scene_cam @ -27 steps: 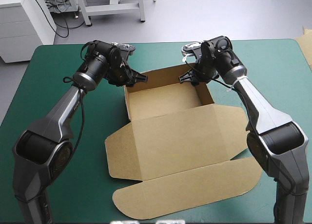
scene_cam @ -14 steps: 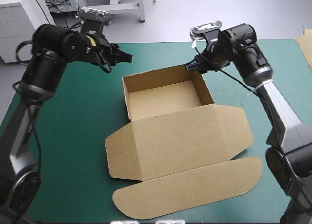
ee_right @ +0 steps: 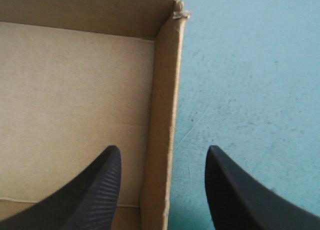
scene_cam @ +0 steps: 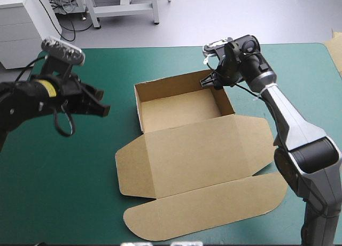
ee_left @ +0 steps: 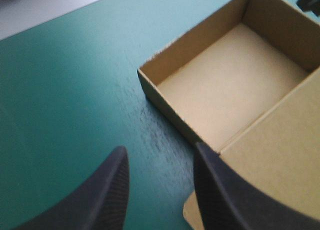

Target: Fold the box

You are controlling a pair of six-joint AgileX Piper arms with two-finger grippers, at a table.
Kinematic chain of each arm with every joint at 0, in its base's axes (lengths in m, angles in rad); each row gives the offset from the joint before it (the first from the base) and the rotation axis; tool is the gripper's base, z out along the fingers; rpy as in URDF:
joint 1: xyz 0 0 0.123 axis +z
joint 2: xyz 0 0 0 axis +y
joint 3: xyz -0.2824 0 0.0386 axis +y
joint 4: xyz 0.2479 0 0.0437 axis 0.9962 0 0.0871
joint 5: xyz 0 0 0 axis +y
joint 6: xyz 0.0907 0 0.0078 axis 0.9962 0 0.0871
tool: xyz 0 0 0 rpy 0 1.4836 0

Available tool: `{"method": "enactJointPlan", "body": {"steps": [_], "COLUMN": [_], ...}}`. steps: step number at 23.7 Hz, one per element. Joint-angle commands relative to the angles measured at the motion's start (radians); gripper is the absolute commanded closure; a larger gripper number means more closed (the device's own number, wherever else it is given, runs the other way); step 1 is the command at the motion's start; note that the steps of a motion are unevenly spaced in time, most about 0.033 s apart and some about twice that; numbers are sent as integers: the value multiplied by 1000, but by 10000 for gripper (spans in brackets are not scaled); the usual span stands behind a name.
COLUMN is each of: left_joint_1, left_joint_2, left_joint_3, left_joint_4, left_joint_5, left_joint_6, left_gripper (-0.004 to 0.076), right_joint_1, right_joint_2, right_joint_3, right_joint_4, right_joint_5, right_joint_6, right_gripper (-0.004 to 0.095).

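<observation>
The brown box stands as an open tray with its four walls up. Its lid and front flap lie flat toward the table's near edge. My left gripper hovers open over the teal-green cover, well left of the tray. In the left wrist view the left gripper has cover between its fingers and the box ahead of it. My right gripper is at the tray's far right corner. In the right wrist view the right gripper is open and straddles the right wall, one finger inside the tray.
Bare teal-green cover stretches left of the box and along the far edge. A pale edge of more board shows at the table's far right corner.
My left arm left the tray's far left corner, swinging away left and toward the near side. My right gripper lifted a little, then came back down at the far right corner.
</observation>
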Motion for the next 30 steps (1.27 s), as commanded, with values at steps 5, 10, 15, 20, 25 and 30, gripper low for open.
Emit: {"method": "enactJointPlan", "body": {"steps": [5,10,15,20,25,30], "left_joint_1": [0,0,0,0,0,0], "left_joint_2": [-457,-797,-1083,-1191,-1196,-1196], "left_joint_3": [570,957,1149,1152,1152,1152], "left_joint_4": [-14,-44,-43,-26,-26,-26], "left_joint_5": [-138,-221,-293,-297,-295,-293], "left_joint_6": [20,8,-34,-34,-34,-34], "left_gripper": [431,485,729,732,732,732], "right_joint_1": [-1,-3,-70,-240,-424,-625], "right_joint_2": [83,98,98,98,98,98], "right_joint_3": [-30,-30,-30,-32,-38,-38], "right_joint_4": [-25,-65,-75,-101,-119,-105], "right_joint_5": [-48,-80,-52,2,2,2], "right_joint_6": [-9,-9,-9,-13,-43,-39], "right_gripper": [463,842,926,926,926,926]}}
